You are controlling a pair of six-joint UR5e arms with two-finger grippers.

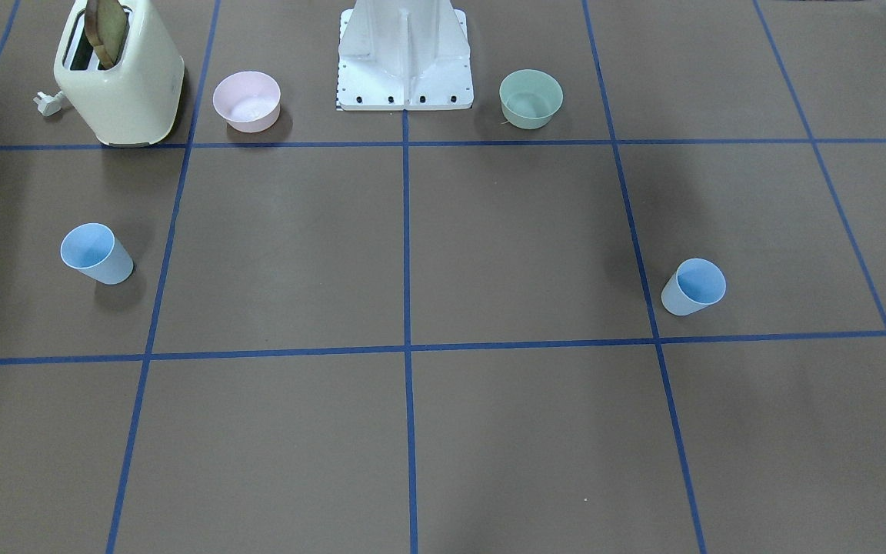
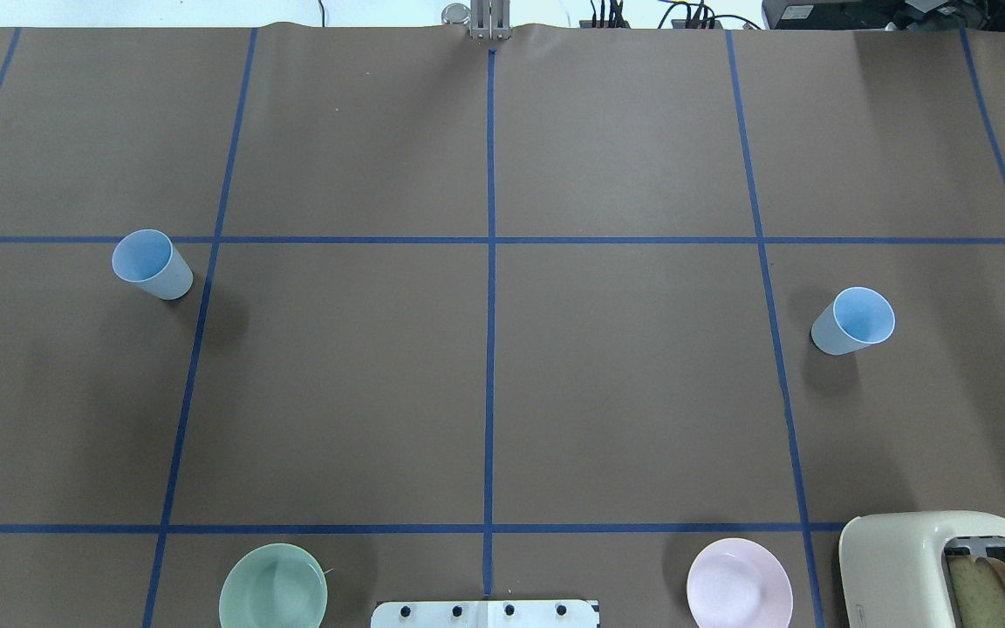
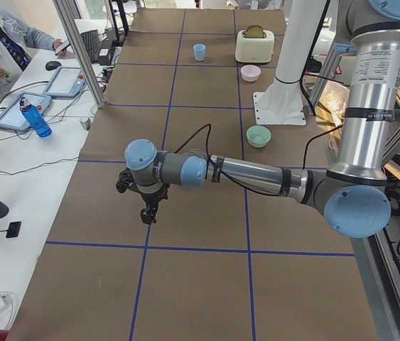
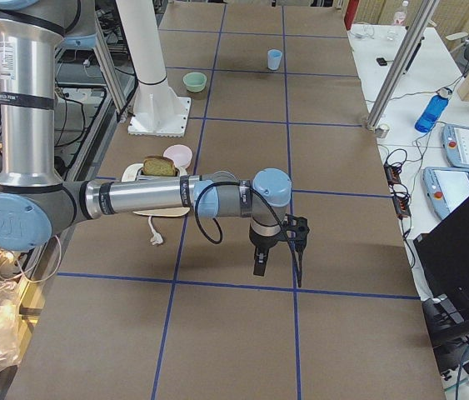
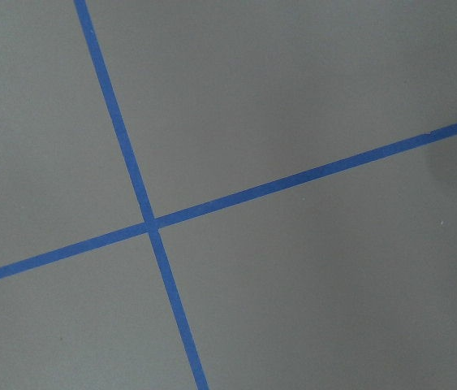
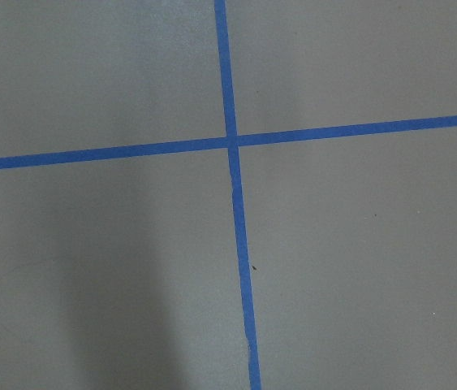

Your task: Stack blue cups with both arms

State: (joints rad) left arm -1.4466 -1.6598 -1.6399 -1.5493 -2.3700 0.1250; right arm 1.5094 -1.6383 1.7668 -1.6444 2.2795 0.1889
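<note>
Two light blue cups stand upright and far apart on the brown table. One cup [image 2: 152, 264] [image 1: 693, 286] is on my left side. The other cup [image 2: 853, 320] [image 1: 97, 254] is on my right side. My left gripper [image 3: 146, 213] shows only in the exterior left view, hanging above the table; it is open. My right gripper [image 4: 277, 271] shows only in the exterior right view, also above the table; it is open. Both wrist views show only brown paper and blue tape lines.
A cream toaster [image 2: 939, 567] with bread stands near my base on the right, next to a pink bowl [image 2: 738, 583]. A pale green bowl [image 2: 273, 586] sits near the base on the left. The white base mount [image 1: 404, 58] stands between the bowls.
</note>
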